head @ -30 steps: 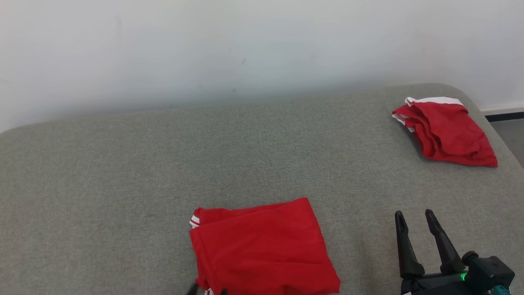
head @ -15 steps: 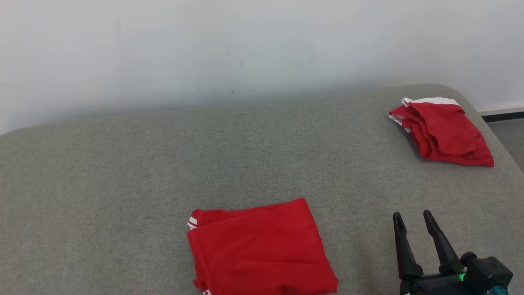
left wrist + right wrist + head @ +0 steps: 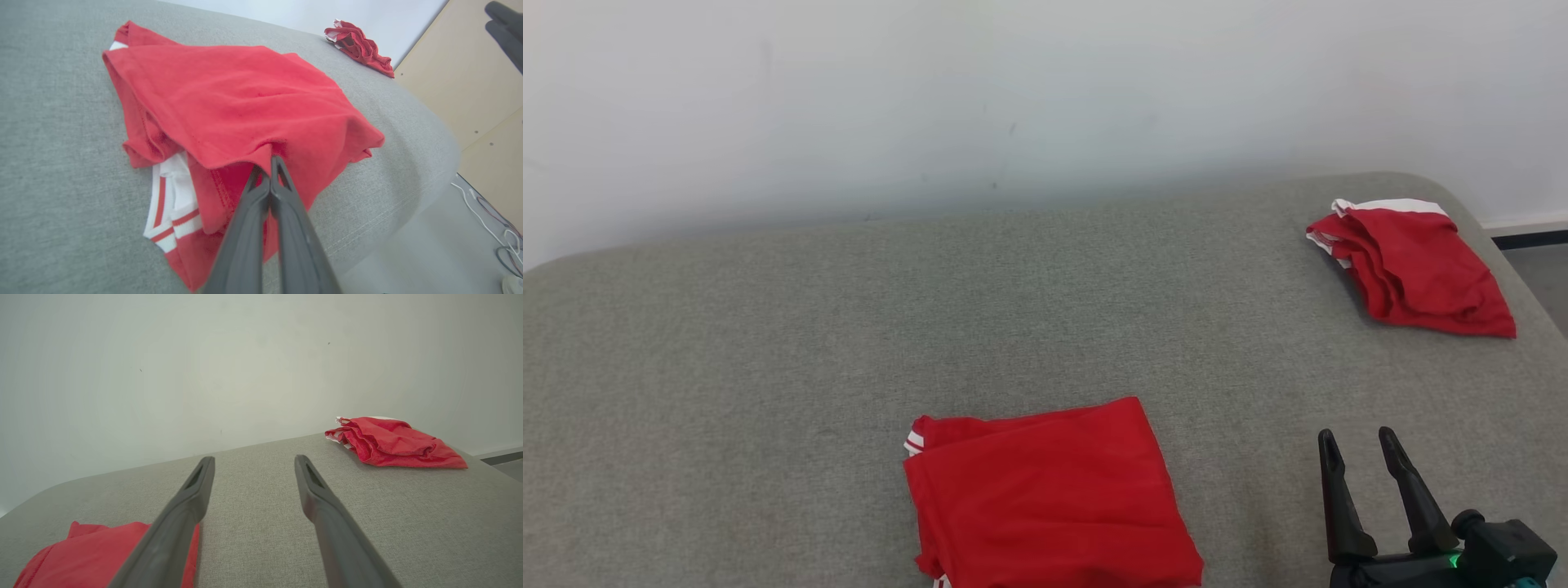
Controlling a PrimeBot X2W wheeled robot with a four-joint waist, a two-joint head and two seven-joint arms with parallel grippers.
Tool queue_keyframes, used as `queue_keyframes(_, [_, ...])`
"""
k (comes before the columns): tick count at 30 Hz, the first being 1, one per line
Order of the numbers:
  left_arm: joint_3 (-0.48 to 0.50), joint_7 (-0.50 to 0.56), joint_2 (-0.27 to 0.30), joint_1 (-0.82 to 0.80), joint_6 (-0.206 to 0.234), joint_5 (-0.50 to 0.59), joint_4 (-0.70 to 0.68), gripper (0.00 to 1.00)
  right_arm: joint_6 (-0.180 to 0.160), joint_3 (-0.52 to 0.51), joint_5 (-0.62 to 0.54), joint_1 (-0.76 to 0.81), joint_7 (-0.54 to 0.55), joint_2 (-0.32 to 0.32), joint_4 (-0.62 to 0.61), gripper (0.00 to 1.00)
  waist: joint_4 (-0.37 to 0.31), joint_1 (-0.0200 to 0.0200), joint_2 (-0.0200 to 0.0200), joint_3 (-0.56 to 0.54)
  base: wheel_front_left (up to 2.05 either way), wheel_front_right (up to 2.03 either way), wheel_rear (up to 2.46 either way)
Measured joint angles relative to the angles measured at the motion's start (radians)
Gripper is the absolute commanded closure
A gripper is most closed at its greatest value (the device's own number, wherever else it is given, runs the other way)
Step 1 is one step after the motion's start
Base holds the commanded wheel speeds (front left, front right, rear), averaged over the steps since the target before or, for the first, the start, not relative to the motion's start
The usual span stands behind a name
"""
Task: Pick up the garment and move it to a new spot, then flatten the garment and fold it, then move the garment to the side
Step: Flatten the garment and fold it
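Grey cushion stands before a white wall. On its near edge lies the folded red garment, its near hem clamped in the clenched left gripper. To the right, the right gripper hovers spread and empty. 1 crumpled red garment sits at the far right corner.

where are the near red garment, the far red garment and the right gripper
near red garment (image 3: 1045,490), head view, middle of its top layer
far red garment (image 3: 1417,273), head view, middle of the red cloth
right gripper (image 3: 1357,435), head view, gap midway between its fingertips
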Motion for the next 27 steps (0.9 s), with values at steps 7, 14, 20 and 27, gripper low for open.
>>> queue_keyframes(7, [0.000,0.003,0.066,0.007,0.007,0.047,-0.074,1.00,0.000,-0.003,0.000,0.005,0.000,0.005,0.007,0.00,0.024,0.0000,0.0000,-0.006,0.00,0.00,0.00])
queue_keyframes(14, [0.017,0.032,0.091,0.004,0.016,0.031,-0.057,0.77,0.000,0.007,0.000,0.004,0.000,0.006,0.017,0.00,0.014,0.0000,-0.0001,-0.012,0.00,0.00,0.00])
queue_keyframes(20, [0.035,0.016,0.078,0.005,0.017,0.009,0.006,0.00,0.000,0.004,0.004,0.004,0.000,0.002,0.021,0.00,0.001,0.0000,0.0000,-0.010,0.00,0.00,0.00])
queue_keyframes(27, [0.162,0.003,0.071,-0.001,0.044,0.007,-0.067,0.00,0.000,-0.013,0.003,0.003,0.000,-0.004,0.013,0.00,0.016,0.0000,0.0000,-0.012,0.00,0.00,0.00])
